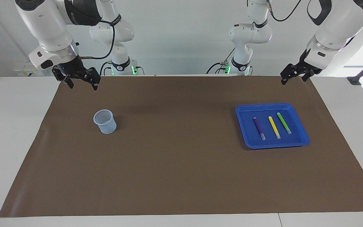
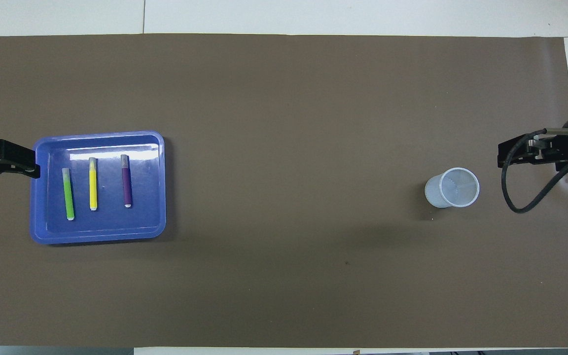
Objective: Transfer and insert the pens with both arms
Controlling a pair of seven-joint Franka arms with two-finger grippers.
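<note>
Nothing transferred yet, by the look of things. Three pens lying side by side in the blue tray (image 1: 241,111), none touching another: purple pen (image 1: 259,128), yellow pen (image 1: 274,127), green pen (image 1: 284,123), caps pointing away from the robots. Tray resting on the brown mat (image 1: 181,176) toward the left arm's end of the bench, well apart from the cup (image 1: 105,121), which stands upright toward the right arm's end. Cup empty, as seen from overhead (image 2: 452,187).

Left gripper (image 1: 291,76) hanging in the air at the mat's tray end, about midway between its long edges; fingers spread, holding nothing. Right gripper (image 1: 82,82) likewise raised about midway between the mat's long edges, at the cup's end; fingers apart, empty.

Judged position: at the very start. Outstanding: pick-up of each pen from the tray, presumably by the left arm; handover across the middle of the mat; insertion into the cup by the right arm. All three pens remaining. No obstruction noted between tray and cup.
</note>
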